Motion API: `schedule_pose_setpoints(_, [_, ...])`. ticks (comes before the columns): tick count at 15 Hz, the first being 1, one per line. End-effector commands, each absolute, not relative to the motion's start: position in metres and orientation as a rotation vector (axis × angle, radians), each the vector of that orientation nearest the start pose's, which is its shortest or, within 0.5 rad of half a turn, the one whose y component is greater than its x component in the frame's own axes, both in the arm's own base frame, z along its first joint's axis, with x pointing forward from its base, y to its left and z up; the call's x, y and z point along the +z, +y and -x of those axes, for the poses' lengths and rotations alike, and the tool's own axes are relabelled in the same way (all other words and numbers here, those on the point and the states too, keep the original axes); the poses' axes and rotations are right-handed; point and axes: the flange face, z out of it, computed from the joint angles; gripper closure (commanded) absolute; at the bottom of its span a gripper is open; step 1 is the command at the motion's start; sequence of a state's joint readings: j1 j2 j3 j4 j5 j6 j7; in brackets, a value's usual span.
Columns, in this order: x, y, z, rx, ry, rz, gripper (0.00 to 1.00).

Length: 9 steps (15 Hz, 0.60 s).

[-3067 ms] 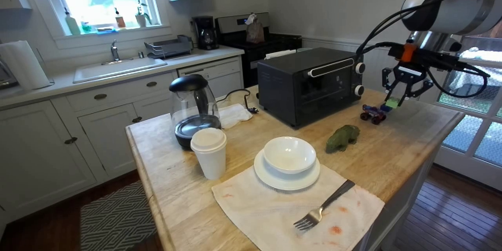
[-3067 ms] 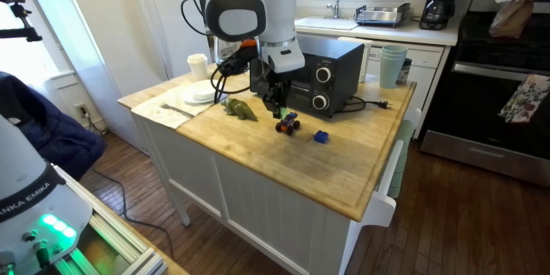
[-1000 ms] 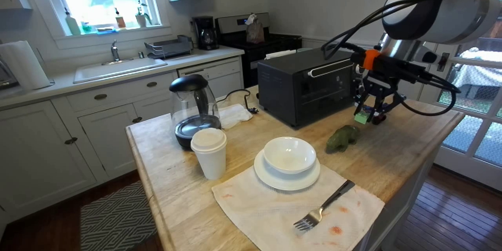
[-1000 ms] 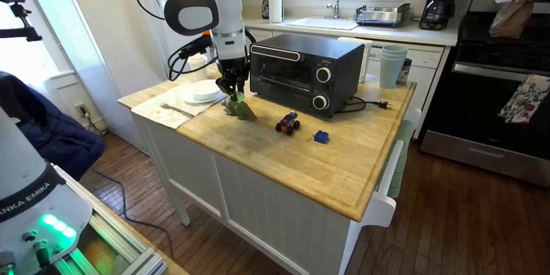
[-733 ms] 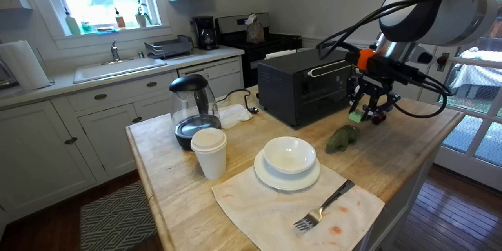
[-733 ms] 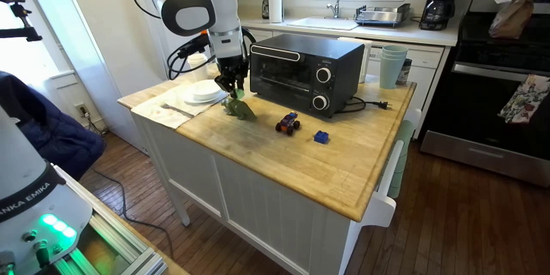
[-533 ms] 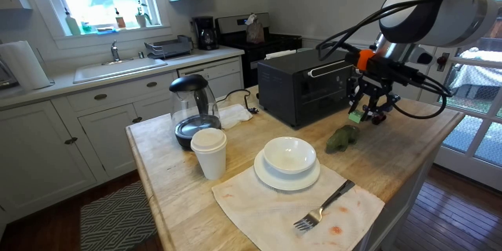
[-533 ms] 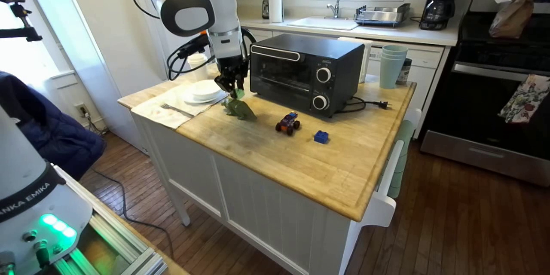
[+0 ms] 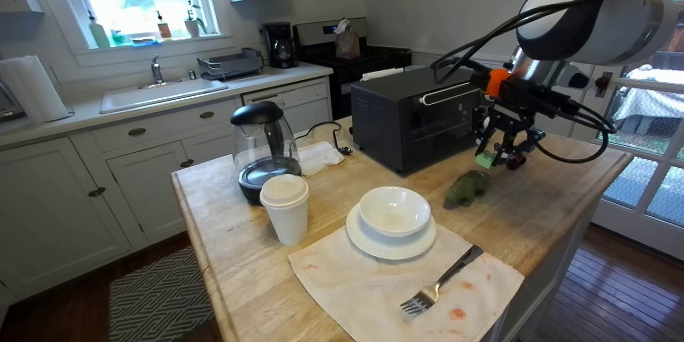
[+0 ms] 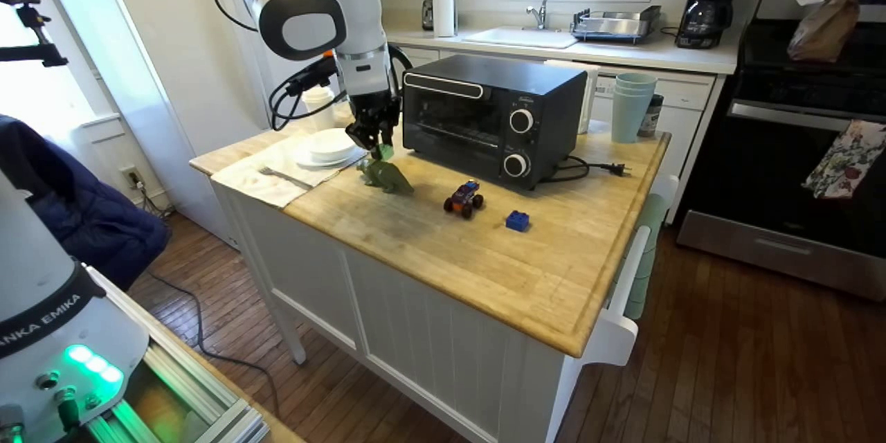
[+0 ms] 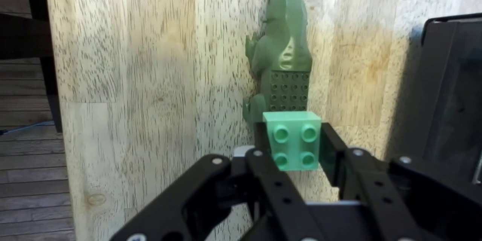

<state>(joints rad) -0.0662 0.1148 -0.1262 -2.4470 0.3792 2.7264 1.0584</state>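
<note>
Kitchen, daylight from window point(image 9: 133, 0) above sink point(image 9: 160, 97) and glass-paned door point(image 9: 630, 179). Pale walls point(image 9: 422, 10), white cabinets point(image 9: 53, 197), black stove point(image 10: 796, 152), dark wood floor point(image 10: 747, 367), patterned rug point(image 9: 160, 299), wood-topped island point(image 10: 526, 270).

The arm point(image 10: 363, 14) at 11 o'clock in an exterior view is glossy white, with a pale grey oval cap point(image 10: 304, 29) ringed in black. The base point(image 10: 111, 325) at 8 o'clock is white too, with green lights point(image 10: 96, 364) and a black band point(image 10: 41, 323) showing "ANKA EMIKA". At 2 o'clock in an exterior view: chunky black cables point(image 9: 556, 9), shiny metal wrist point(image 9: 537, 67), bright orange collar point(image 9: 497, 82). The gripper point(image 11: 292, 141) at 5 o'clock in the wrist view is basically all black links point(image 11: 280, 192) and silver screw heads point(image 11: 217, 160).
</note>
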Motion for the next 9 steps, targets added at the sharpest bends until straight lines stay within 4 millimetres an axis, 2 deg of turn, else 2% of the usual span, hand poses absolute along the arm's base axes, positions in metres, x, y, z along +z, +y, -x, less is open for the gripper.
schedule_pose_setpoints(1, [0.268, -0.102, -0.491, -0.099, 2.091, 2.041, 0.89])
schedule_pose_setpoints(9, [0.263, -0.086, -0.499, -0.069, 2.082, 2.045, 0.89])
